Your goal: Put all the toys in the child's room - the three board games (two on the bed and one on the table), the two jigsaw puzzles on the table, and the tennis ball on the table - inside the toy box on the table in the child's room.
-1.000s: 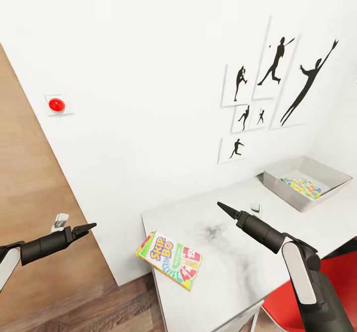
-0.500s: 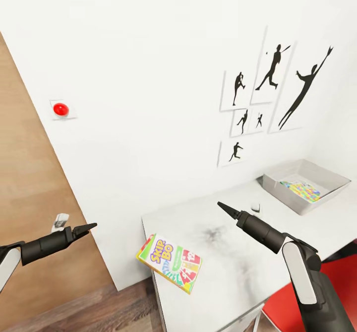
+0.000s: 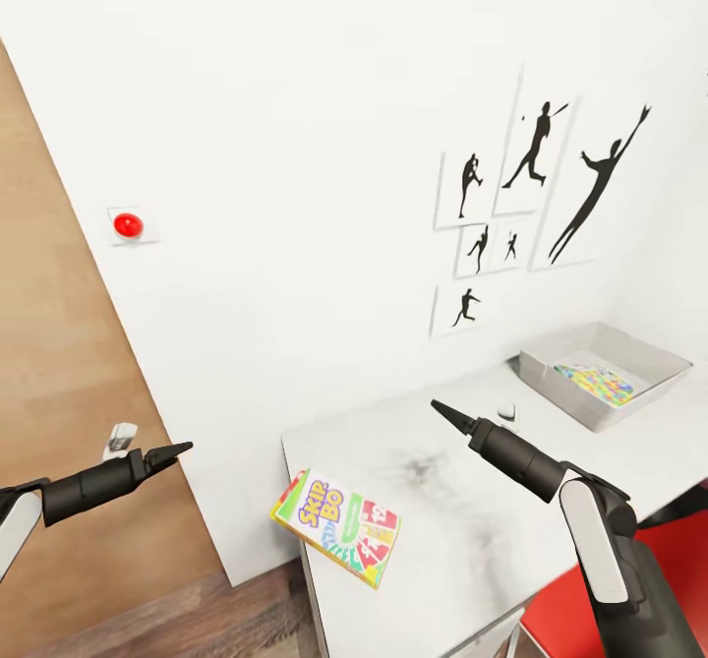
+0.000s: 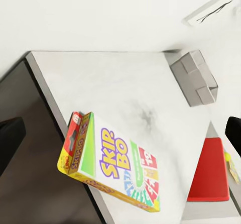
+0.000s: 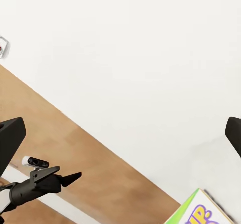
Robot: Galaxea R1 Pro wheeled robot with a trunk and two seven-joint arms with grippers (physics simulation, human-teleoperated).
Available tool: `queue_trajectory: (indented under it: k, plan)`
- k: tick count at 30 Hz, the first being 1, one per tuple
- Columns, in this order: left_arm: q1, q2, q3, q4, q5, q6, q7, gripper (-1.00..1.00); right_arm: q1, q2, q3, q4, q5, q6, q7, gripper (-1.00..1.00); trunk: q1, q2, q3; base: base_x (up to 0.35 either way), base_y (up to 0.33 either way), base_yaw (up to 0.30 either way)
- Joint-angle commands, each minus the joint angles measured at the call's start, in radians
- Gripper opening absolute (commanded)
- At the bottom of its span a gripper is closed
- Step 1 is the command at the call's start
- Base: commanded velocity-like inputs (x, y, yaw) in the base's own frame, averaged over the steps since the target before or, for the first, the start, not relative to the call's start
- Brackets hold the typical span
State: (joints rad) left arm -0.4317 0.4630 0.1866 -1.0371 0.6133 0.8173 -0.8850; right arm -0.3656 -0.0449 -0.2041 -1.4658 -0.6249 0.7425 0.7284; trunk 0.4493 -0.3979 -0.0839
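A board game (image 3: 336,527), a green-edged box lettered SKIP-BO, lies on the near left corner of the white table (image 3: 462,501) and overhangs its edge. The left wrist view has the same board game (image 4: 118,166) below it. At the table's far right stands the grey toy box (image 3: 603,375), with a multicolour jigsaw puzzle (image 3: 595,384) lying in it. My left gripper (image 3: 177,452) hovers off the table to the left, open and empty. My right gripper (image 3: 440,410) hangs above the table's middle, open and empty, with its fingers (image 5: 10,136) wide apart.
A wooden door (image 3: 49,343) stands at the left, and a white wall with a red button (image 3: 128,225) and black player silhouettes (image 3: 536,176) runs behind the table. A red chair (image 3: 610,599) sits at the table's near right. The small white object (image 3: 506,410) near the toy box is my right wrist camera.
The whole picture has shifted slightly, so the camera has moved. Both arms keep their pose, and the board game lies as before on the table corner.
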Motion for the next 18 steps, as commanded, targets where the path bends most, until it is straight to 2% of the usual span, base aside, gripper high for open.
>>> queue_trajectory:
  k: [1, 18]
  plan:
    - [-0.001, 0.0, 0.001, 0.0, 0.002, 0.005, -0.002, 1.0, -0.001, 0.0, -0.001, 0.0, -0.003, 0.006, 0.001, 1.0, 0.001, -0.002, -0.001, 0.0, 0.0, 0.0]
    - [-0.001, -0.001, 0.001, 0.0, 0.002, 0.005, -0.002, 1.0, -0.001, 0.0, -0.001, 0.0, -0.003, 0.006, 0.002, 1.0, 0.001, -0.002, 0.027, 0.0, 0.0, 0.0]
